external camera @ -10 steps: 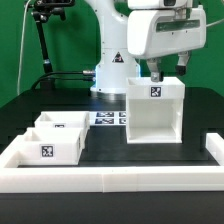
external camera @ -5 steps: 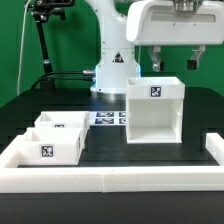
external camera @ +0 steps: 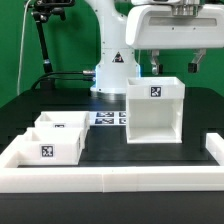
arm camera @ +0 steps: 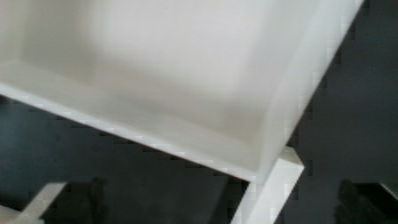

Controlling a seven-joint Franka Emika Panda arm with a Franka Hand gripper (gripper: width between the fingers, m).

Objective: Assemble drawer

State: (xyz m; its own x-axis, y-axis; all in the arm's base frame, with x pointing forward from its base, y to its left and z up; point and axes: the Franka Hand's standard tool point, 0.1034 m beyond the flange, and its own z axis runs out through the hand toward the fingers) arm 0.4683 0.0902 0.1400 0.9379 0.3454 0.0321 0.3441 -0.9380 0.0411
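Observation:
The drawer's tall hollow box housing stands upright on the black table, open side up, with a tag on its front. My gripper hangs just above its top rim, open and empty, its dark fingers spread wide. In the wrist view the housing's white inner walls fill most of the frame, with my gripper above them and a dark finger at each lower corner. Two small trays sit at the exterior view's left, the front one tagged and the back one behind it.
The marker board lies flat between the trays and the housing. A long low white wall edges the table's front and both sides. The robot base stands behind the housing. A black stand is at the back left.
The gripper has moved a little sideways at the same height and its fingers have stayed spread apart. The housing and both trays have not moved.

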